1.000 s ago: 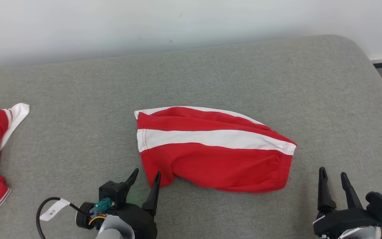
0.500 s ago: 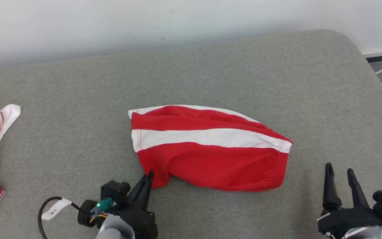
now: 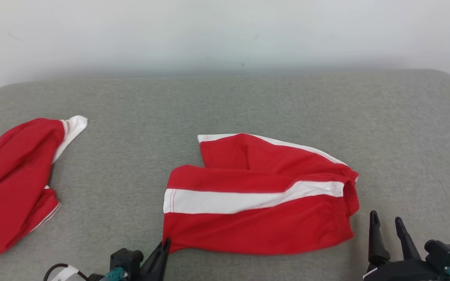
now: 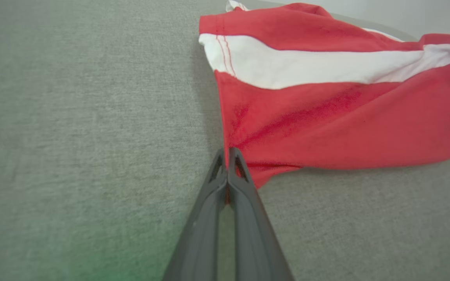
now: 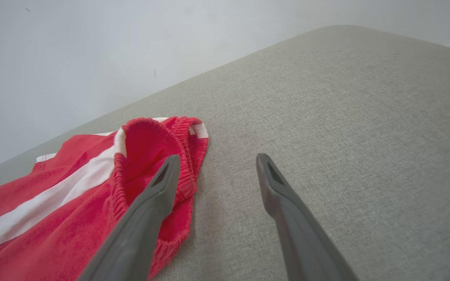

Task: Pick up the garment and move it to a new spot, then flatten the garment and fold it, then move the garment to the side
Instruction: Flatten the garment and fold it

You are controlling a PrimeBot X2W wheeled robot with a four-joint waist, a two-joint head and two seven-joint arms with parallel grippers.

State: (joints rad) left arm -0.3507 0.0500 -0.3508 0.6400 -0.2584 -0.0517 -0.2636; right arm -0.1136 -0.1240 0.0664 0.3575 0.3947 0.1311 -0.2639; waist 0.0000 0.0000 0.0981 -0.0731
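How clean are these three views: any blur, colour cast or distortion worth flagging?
Head view: even, soft light, faint shadow at the edge of the garment, hazy wall. Left wrist view: green cast on the grey cushion beside the left gripper; garment sharp. Right wrist view: the right gripper looks soft, cushion edge looks bowed.

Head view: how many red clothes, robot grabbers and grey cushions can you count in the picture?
Red and white garments: 2, the middle garment and the left garment
Grippers: 2, the left gripper and the right gripper
Cushions: 1, the grey cushion
Total: 5
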